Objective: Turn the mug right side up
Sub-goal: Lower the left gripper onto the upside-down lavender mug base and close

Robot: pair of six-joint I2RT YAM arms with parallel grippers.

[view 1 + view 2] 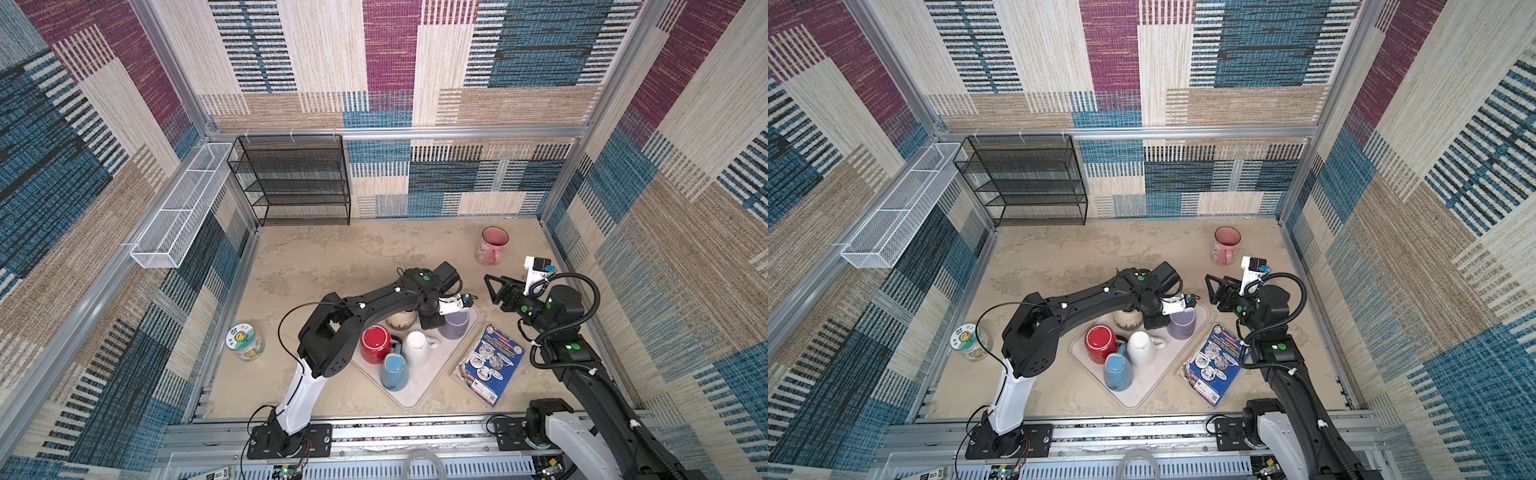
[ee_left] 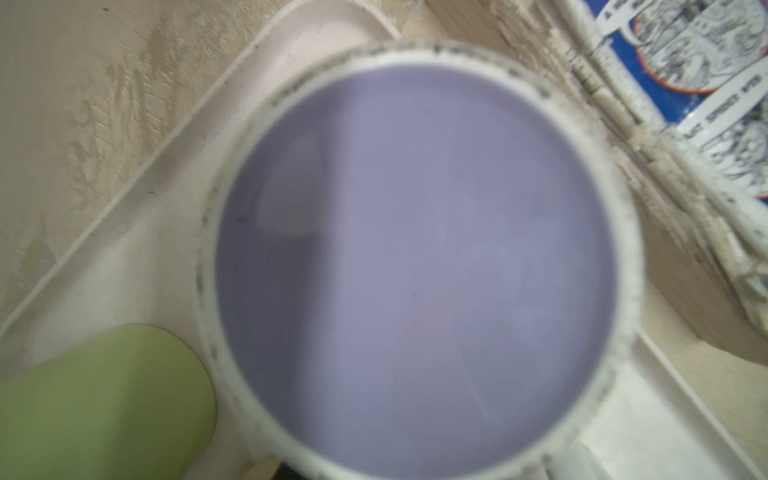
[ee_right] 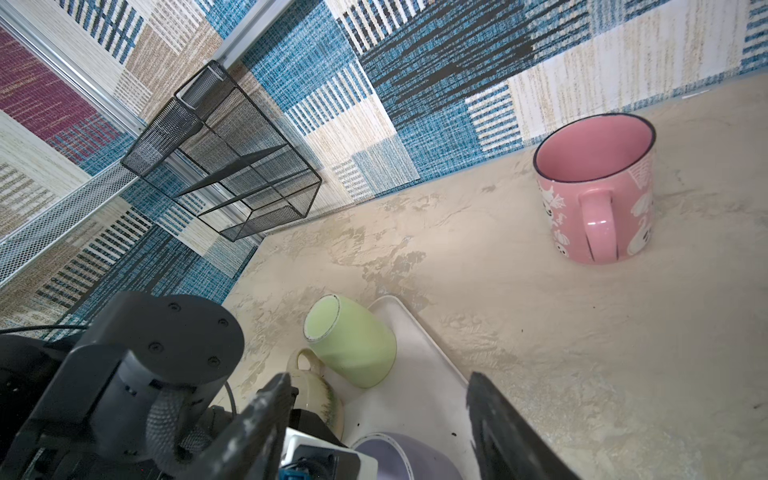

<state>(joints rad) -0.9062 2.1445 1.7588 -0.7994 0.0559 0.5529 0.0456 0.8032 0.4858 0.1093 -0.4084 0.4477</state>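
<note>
In both top views the tray (image 1: 415,392) (image 1: 1138,395) sits cornerwise on the table's near half. The lavender mug (image 1: 456,325) (image 1: 1182,325) stands at about 2 o'clock from the tray's middle, inside the rim. The left wrist view is filled by a blurred lavender disc with a pale speckled ring, which looks like the lavender mug's (image 2: 415,266) base, so it seems to stand mouth down. A green mug (image 2: 104,399) is just beside it. The left gripper (image 1: 431,322) is down beside the mug's 9 o'clock side. Its jaws are part open but hidden under the wrist, and I cannot tell whether anything is between them. Also on the tray are a cream mug (image 1: 401,319) at 11 o'clock, a red mug (image 1: 374,343) at 9, a blue mug (image 1: 394,372) at 7 and a white mug (image 1: 417,347) near the centre. The right gripper (image 1: 490,282) (image 3: 378,378) hovers off the tray at 2 o'clock with its jaws spread and nothing between them. A pink mug (image 1: 492,245) (image 3: 594,187) stands upright well apart at 1 o'clock. A comic book (image 1: 492,363) lies at 3 o'clock and a jar (image 1: 245,341) at 9.
</note>
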